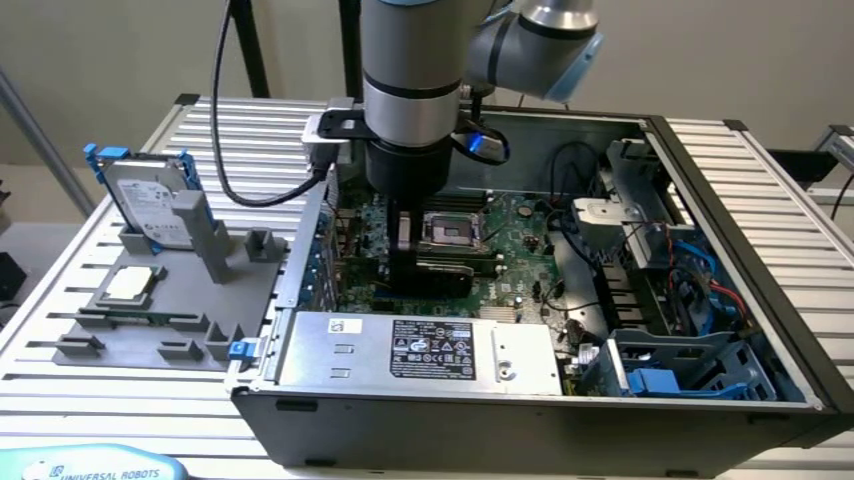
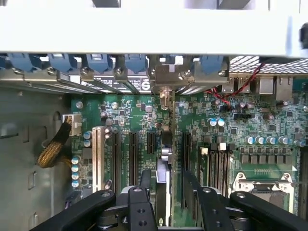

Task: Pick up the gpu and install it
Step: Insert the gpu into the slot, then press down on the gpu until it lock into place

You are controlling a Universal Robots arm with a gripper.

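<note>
You have the arm reaching down into the open dark grey computer case, over the green motherboard, at about 10 o'clock from the case's middle in the exterior view.

In the wrist view the pincer stands with its black fingers spread apart, one on each side of the thin dark expansion card with a silver metal bracket. That card, the gpu, stands on edge in a black slot on the motherboard, running straight away from the pincer toward the case's rear wall, where its bracket meets the row of blue slot clips. The fingers sit just beside the card's near end; you cannot tell whether either one touches it.

On the slatted desk, at 9 o'clock from the case in the exterior view, a grey parts holder carries a silver hard drive with blue rails standing upright and a small square silver chip lying flat.
</note>
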